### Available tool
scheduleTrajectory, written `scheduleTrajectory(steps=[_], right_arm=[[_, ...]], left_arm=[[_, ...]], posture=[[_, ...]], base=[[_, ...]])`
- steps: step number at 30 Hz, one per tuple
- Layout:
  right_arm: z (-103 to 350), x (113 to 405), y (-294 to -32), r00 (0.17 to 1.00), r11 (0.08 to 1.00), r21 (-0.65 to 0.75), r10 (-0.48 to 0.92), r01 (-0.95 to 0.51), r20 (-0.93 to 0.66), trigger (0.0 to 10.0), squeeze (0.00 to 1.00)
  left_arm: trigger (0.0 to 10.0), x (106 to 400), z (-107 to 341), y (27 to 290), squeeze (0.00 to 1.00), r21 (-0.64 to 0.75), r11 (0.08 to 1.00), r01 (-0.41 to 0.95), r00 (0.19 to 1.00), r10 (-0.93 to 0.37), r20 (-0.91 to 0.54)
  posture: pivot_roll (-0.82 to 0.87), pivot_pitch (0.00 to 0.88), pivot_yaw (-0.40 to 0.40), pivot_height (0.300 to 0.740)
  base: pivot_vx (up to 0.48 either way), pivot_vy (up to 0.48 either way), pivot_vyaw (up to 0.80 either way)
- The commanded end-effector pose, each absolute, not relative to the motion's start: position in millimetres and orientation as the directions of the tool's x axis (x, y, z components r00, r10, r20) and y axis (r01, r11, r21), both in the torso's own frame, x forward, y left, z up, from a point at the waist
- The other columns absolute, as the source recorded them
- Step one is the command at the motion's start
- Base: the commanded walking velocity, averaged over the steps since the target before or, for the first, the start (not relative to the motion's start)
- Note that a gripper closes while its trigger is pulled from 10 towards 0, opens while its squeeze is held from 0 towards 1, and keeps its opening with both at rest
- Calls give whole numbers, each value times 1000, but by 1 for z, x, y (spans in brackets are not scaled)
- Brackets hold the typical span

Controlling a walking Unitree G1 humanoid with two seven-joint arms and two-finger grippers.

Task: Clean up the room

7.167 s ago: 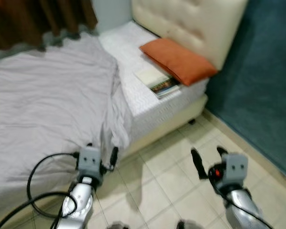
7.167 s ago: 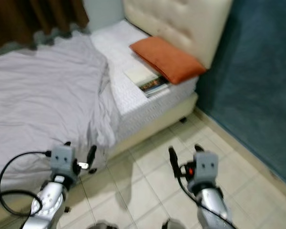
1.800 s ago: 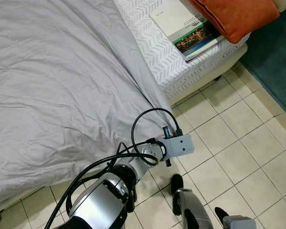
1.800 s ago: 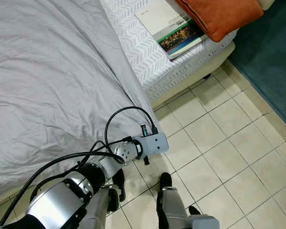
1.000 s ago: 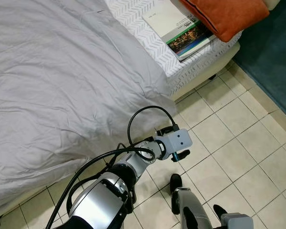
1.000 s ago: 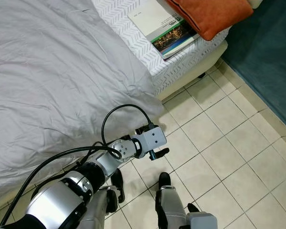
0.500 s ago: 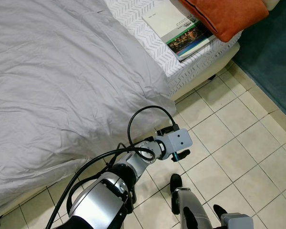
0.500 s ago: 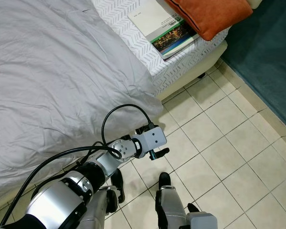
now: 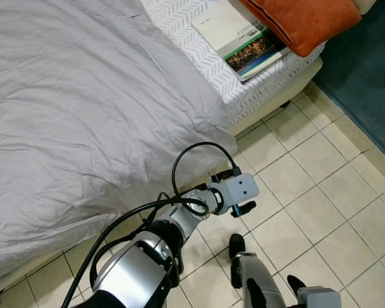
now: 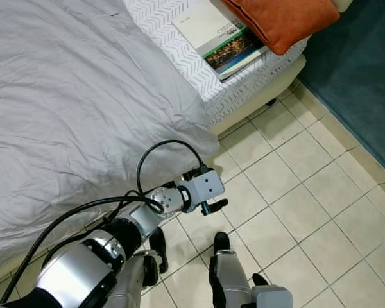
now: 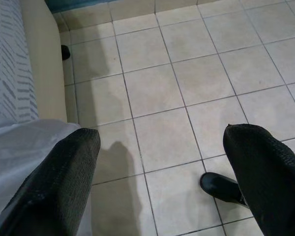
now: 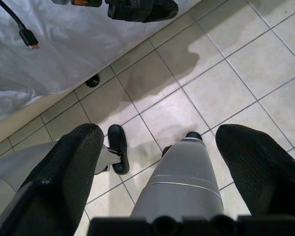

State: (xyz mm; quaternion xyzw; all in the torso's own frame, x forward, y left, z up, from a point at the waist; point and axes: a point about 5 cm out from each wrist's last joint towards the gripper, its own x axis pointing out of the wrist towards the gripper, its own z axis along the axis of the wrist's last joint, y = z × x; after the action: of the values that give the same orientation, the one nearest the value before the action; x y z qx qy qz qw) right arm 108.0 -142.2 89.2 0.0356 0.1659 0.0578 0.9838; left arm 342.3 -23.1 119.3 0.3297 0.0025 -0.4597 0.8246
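With the sheet [image 9: 83, 109] spread over the bed, the book [image 9: 244, 40] by the pillow [image 9: 301, 22] seems left, both left gripper [image 9: 239, 206] and right gripper [image 12: 162, 162] jaws wide open, empty.

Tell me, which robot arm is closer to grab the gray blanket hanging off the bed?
Probably the left. The left gripper is open beside the gray blanket; the right gripper sits higher, over the floor.

arms: silver, glossy | cables: black, looped | wrist block: grey, two dark dots, perhaps screws | fingers [image 11: 64, 182]: black, textured
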Motion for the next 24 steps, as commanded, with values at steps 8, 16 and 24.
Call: scheduleTrajectory(steps=[8,16,24], right_arm=[[80,100,-143,917,992,85,117,-91,-381,10000,0],[80,100,-143,917,992,85,117,-91,-381,10000,0],[80,100,-143,917,992,85,117,-91,-381,10000,0]], left_arm=[[10000,284,130,-116,1000,447,237,863,364,-904,-225],[10000,284,130,-116,1000,447,237,863,364,-904,-225],[10000,284,130,-116,1000,447,237,863,364,-904,-225]], posture=[[-301,601,89,740],[-301,601,89,740],[-301,601,89,740]], base=[[0,0,0],[0,0,0],[0,0,0]])
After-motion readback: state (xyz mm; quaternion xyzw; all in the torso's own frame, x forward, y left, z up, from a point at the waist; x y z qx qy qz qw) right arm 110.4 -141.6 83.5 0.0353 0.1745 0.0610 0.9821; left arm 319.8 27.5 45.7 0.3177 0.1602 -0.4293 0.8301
